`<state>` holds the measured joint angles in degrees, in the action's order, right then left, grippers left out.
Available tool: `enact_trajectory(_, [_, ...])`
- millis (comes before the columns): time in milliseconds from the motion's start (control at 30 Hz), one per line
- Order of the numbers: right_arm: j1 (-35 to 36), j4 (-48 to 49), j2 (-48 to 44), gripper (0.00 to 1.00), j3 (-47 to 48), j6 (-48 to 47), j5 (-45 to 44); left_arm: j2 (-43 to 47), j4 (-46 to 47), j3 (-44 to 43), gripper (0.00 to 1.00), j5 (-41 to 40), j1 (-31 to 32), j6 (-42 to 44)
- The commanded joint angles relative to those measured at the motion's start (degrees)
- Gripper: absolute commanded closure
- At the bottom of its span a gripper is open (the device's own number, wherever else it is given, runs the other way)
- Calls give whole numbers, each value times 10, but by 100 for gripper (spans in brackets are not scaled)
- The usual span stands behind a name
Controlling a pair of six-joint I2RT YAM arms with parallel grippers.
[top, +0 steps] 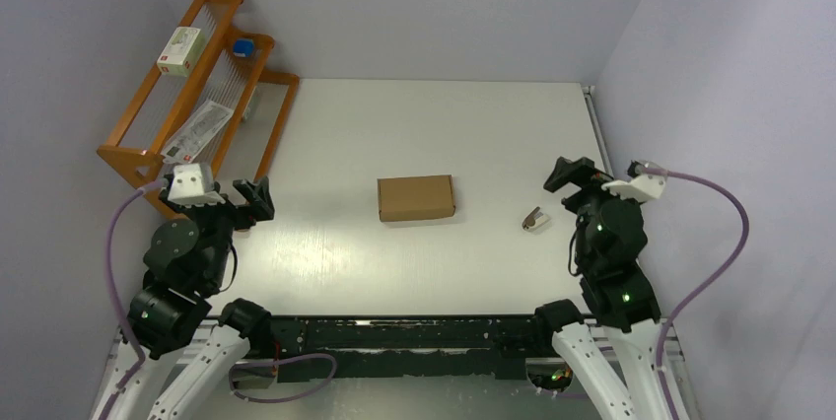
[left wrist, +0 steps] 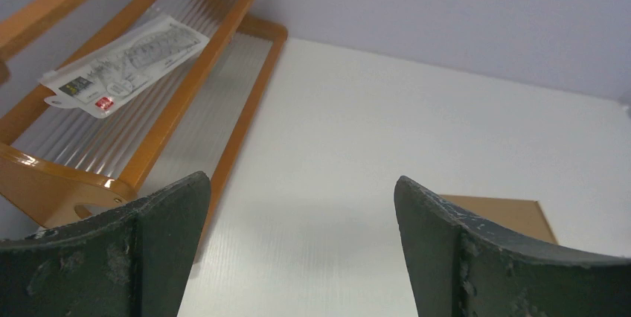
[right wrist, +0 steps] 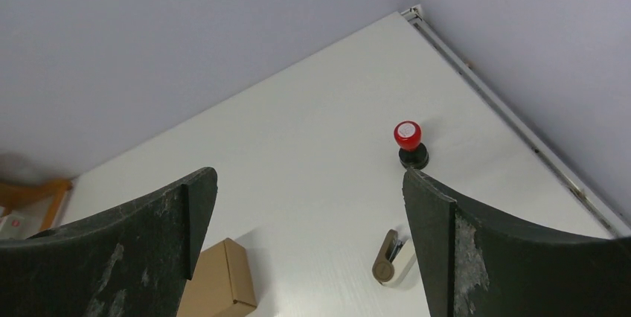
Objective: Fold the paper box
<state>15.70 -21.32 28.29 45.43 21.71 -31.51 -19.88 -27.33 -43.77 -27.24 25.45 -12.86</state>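
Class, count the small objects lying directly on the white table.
3: the paper box mid-table, a small stapler to its right, a red-topped stamp beyond that. More may be hidden.

Black arms [top: 185, 257], lilac cables [top: 744, 226], scuffed dark jaws.

No text is legible. The printed sheet [left wrist: 123, 64] on the wooden rack [left wrist: 176, 109] carries fine print and a red mark, too small to read. The white box [top: 181, 50] has a label, likewise unreadable.
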Motion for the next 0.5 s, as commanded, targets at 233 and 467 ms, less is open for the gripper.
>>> enact_trajectory(233, [-2, -14, -122, 0, -52, -8, 26, 77, 4, -7, 2, -32, 2, -21])
enact_trajectory(467, [-2, -9, -124, 0, -55, -14, 35, 91, 27, 37, 2, -41, 3, -22])
